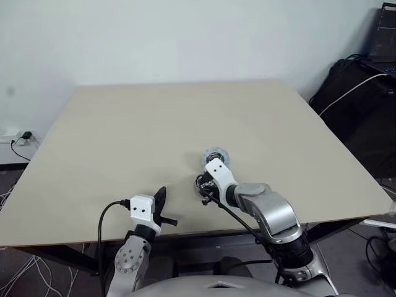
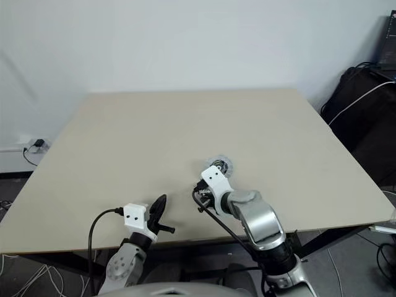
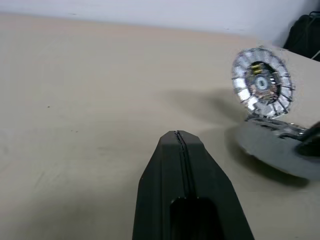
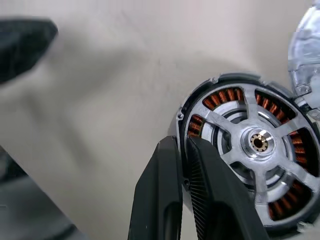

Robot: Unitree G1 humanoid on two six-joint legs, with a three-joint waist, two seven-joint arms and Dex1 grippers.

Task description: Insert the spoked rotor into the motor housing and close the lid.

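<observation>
Pale beige table [image 1: 154,130] against a plain white wall [image 1: 185,37]; black bags and cables [image 1: 362,93] on the floor at the right.

Left gripper [image 1: 161,207] low at the near edge, fingers pressed together, empty.

Right gripper [image 4: 186,165] pinches the rim of the motor housing [image 4: 245,150], held tilted, with the spoked rotor [image 4: 259,142] seated over the copper windings.

Lid [image 3: 262,82] stands open, joined to the housing's edge.
</observation>
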